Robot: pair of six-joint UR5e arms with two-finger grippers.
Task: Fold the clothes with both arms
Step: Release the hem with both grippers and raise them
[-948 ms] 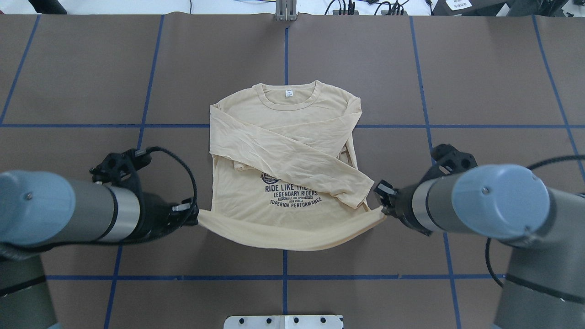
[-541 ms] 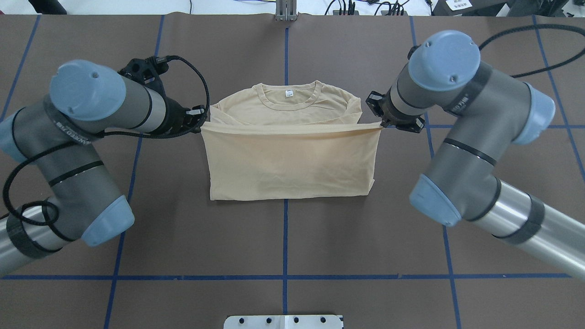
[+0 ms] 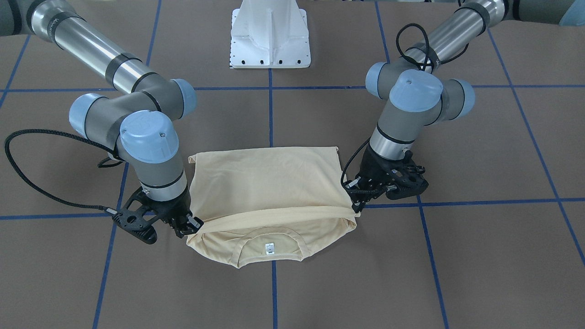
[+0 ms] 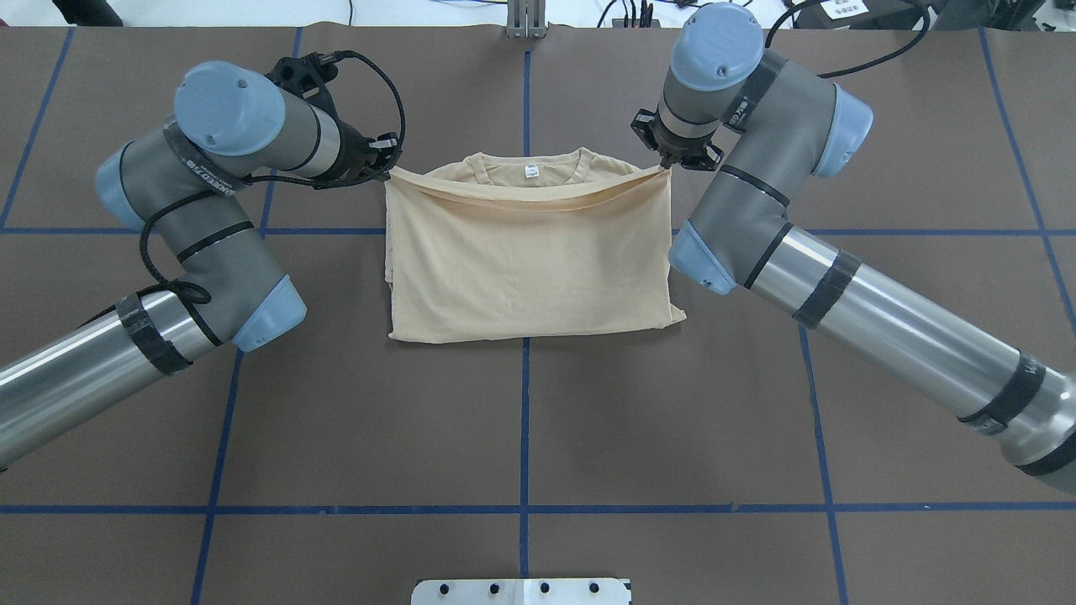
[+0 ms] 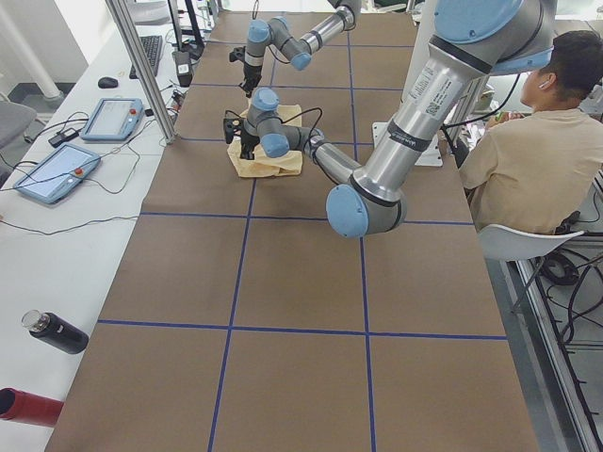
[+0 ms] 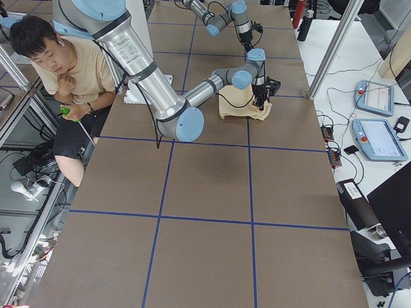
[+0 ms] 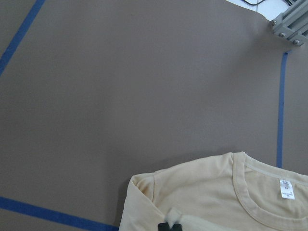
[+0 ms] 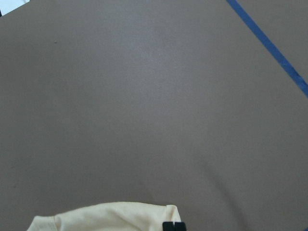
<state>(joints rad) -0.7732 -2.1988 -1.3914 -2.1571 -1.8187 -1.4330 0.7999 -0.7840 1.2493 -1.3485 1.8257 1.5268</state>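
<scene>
The cream-yellow T-shirt (image 4: 530, 260) lies at the table's middle, folded in half, its hem drawn up to the shoulders. The collar and white neck label (image 4: 530, 170) still show; the navy print is hidden under the fold. My left gripper (image 4: 388, 172) is shut on the hem's left corner. My right gripper (image 4: 668, 168) is shut on the hem's right corner. The held hem hangs slightly above the collar. In the front-facing view the shirt (image 3: 269, 183) spans between the left gripper (image 3: 354, 205) and the right gripper (image 3: 196, 224). The left wrist view shows the collar (image 7: 240, 187); the right wrist view shows a shoulder (image 8: 110, 216).
The brown table cover carries blue tape lines (image 4: 524, 420). The white pedestal (image 3: 269, 34) stands at the robot's side. A metal post (image 4: 525, 21) stands at the far edge. A seated person (image 5: 528, 160) and tablets (image 5: 113, 118) are beside the table.
Both grippers carried the hem from the near edge forward over the shirt to the collar. The crossed sleeves and print became covered, and the fold line moved toward the far side.
</scene>
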